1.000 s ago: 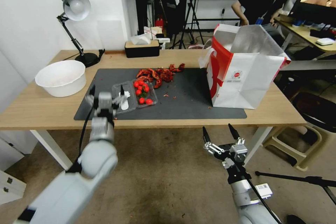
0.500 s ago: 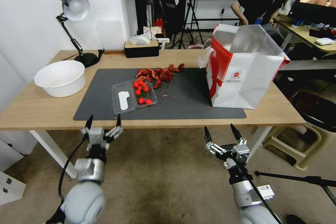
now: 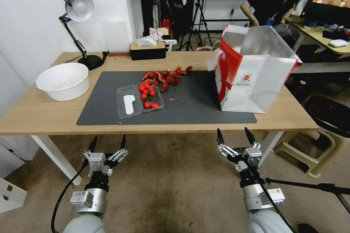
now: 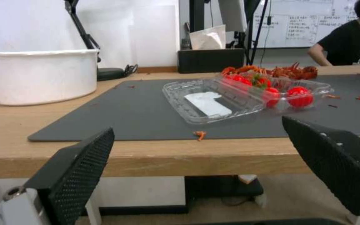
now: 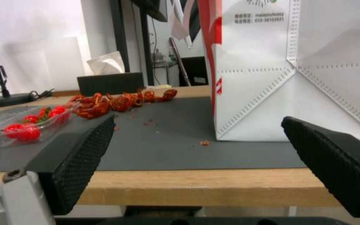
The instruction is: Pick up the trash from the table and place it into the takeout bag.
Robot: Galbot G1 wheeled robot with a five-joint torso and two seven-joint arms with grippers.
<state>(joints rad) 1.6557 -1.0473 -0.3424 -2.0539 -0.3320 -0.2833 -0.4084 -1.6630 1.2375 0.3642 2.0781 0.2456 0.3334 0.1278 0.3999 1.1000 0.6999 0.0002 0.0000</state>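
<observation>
Head view: light-wood worktop [image 3: 43,113] with dark grey mat [image 3: 197,105] across the middle. Takeout bag [image 3: 255,83] upright at 3 o'clock on the mat, mouth open, foil lining showing. Trash at mat centre: clear clamshell tray [image 3: 139,100], lid flung open toward 9 o'clock, red cherry tomatoes [image 3: 147,96] in its 3 o'clock half; just beyond at 12 o'clock, touching the tray's far edge, a heap of red crayfish shells [image 3: 166,77]. White bowl [image 3: 63,81] off the mat at 9 o'clock, desk lamp [image 3: 77,25] behind it, black tissue box [image 3: 147,50] at 12 o'clock. Left gripper [image 3: 107,142] below the worktop's near edge, at 7 o'clock, jaws apart, holding nothing. Right gripper [image 3: 234,135] likewise low at 5 o'clock, jaws apart, holding nothing.

Left wrist view: tray [image 4: 213,100] on the mat, tomatoes [image 4: 298,95] inside, shells [image 4: 288,71] behind, bowl [image 4: 38,75] beside the mat; black fingers [image 4: 80,165] spread wide.

Right wrist view: bag [image 5: 288,72] standing on the mat, shells [image 5: 117,101] and tomatoes [image 5: 22,129] well apart from it; fingers [image 5: 78,156] spread wide.
</observation>
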